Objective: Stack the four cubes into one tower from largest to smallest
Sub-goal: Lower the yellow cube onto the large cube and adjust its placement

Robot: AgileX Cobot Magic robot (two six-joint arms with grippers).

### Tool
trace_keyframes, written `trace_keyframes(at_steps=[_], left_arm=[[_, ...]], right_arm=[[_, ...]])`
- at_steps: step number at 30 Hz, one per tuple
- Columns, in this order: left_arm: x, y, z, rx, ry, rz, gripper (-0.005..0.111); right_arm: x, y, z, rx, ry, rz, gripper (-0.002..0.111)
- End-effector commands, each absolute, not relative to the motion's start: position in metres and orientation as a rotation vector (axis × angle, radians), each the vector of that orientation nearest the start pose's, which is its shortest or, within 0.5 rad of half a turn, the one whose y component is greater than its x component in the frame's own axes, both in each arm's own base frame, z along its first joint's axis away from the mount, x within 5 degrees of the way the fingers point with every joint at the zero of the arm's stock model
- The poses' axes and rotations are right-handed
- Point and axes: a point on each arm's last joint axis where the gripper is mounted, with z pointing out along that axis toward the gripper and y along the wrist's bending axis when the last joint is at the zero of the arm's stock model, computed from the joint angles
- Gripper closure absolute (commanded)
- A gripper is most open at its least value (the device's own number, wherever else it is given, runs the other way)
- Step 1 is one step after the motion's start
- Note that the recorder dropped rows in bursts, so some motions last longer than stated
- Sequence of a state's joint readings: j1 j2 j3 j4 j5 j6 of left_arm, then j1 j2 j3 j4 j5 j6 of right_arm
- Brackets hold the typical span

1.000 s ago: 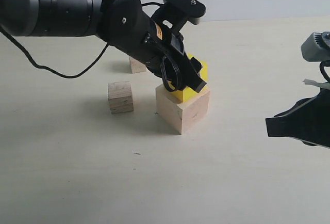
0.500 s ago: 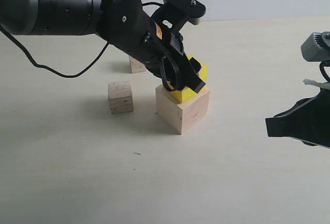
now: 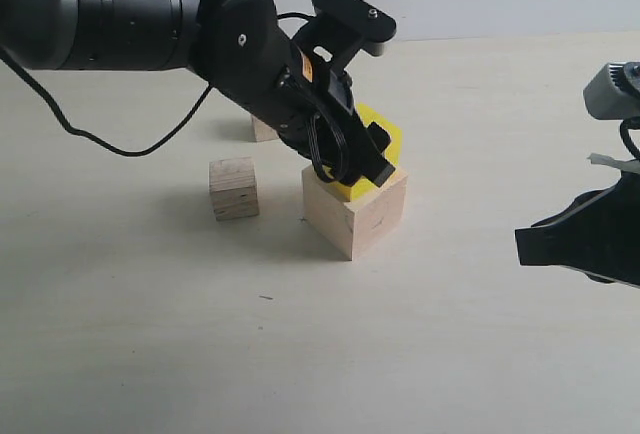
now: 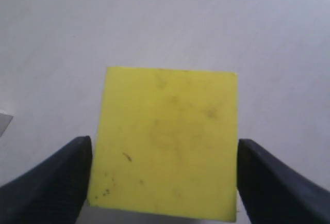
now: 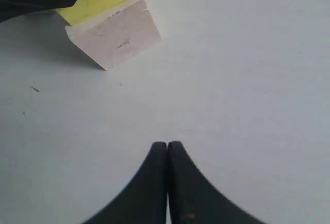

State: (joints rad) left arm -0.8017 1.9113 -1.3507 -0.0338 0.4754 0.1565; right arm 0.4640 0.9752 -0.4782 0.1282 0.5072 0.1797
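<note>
- left gripper [image 4: 162, 152]: open around yellow cube [image 3: 385, 134] sides; cube's lower half masked.
- right gripper [image 5: 167, 149]: fingers pressed together, empty.
- largest pale cube [image 3: 355, 219]: under yellow; contact unclear.
- grainy cube [image 3: 234, 189]: alone, left.
- smallest cube [image 3: 265, 131]: mostly behind left arm [image 3: 150, 14].

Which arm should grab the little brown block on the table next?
Probably the left. The grainy wood cube lies close to the left gripper, which flanks the yellow cube. The right gripper sits shut, far on the other side.
</note>
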Motion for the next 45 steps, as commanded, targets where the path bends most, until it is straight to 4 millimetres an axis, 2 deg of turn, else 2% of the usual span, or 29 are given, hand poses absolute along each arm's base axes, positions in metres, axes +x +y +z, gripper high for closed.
trace_keyframes(at_steps=[1,20,23,28,38,45], left_arm=[[0.2874,-0.2986,0.2207,1.105,2.255,-0.319,0.033],[0.2867,-0.2985,0.2243,1.002,2.3,-0.367,0.033],[0.2867,-0.2985,0.2234,1.004,2.304,-0.365,0.036],[0.2865,-0.2983,0.2231,1.013,2.304,-0.361,0.053],[0.2852,-0.2971,0.2218,1.023,2.325,-0.353,0.107],[0.285,-0.2969,0.2216,1.0,2.342,-0.36,0.107]], right_arm=[[0.1489,0.0809,0.2293,-0.246,2.504,0.391,0.108],[0.1473,0.0804,0.228,-0.251,2.527,0.385,0.108],[0.1473,0.0804,0.228,-0.251,2.527,0.385,0.108],[0.1473,0.0804,0.228,-0.251,2.527,0.385,0.108],[0.1471,0.0807,0.228,-0.244,2.528,0.392,0.108],[0.1471,0.0807,0.228,-0.244,2.528,0.392,0.108]])
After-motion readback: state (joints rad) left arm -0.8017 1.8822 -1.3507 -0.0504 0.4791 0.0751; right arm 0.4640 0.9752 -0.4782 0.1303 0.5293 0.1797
